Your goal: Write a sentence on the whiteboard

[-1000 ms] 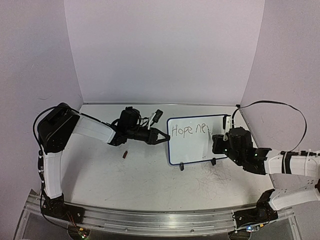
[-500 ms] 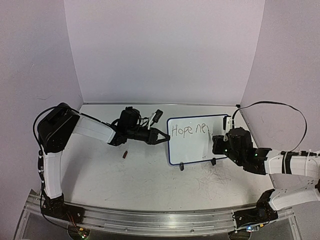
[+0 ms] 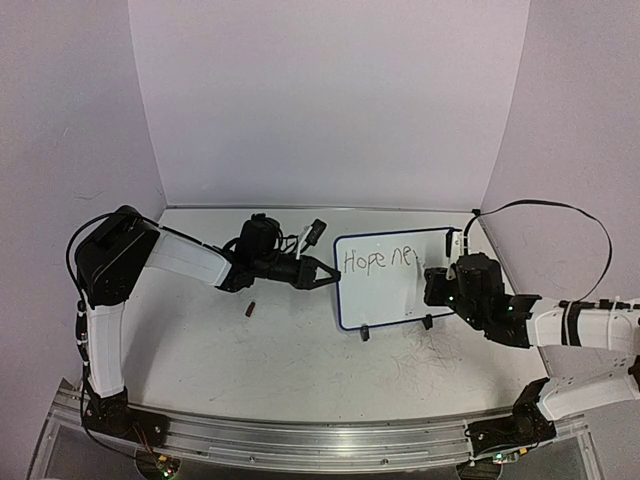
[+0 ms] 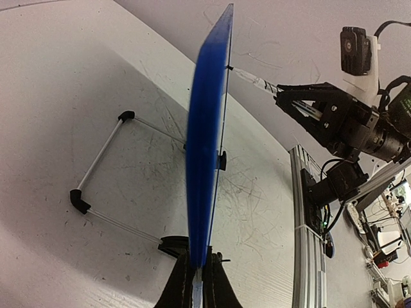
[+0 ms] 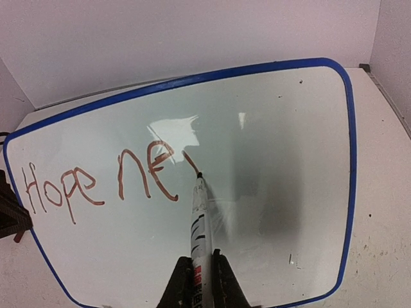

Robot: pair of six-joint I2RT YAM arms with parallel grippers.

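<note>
The right pincer (image 5: pixel 200 274) is holding the barrel of a marker (image 5: pixel 200 221), with its fingers drawn in narrow around it. The marker is pointing straight ahead of the pincer, and its tip is touching the whiteboard (image 5: pixel 295 147). Just left of the tip, the sentence (image 5: pixel 96 183) is reading "Hope ne" in reddish-brown strokes, and a short further stroke is ending at the tip itself. The left pincer (image 4: pixel 198 282) is gripping the whiteboard's left edge, its fingers closed tight on the blue frame, and the board is standing on edge and rising away from it. Just beside that pincer, a black clip foot (image 4: pixel 173 244) is resting on the scuffed bench (image 4: pixel 58 77). The white wire stand (image 4: pixel 103 154) is reaching out behind the board. Nearer the arm bases than the left pincer, a small dark object (image 3: pixel 250 308) is lying on the bench, apart from the board.
</note>
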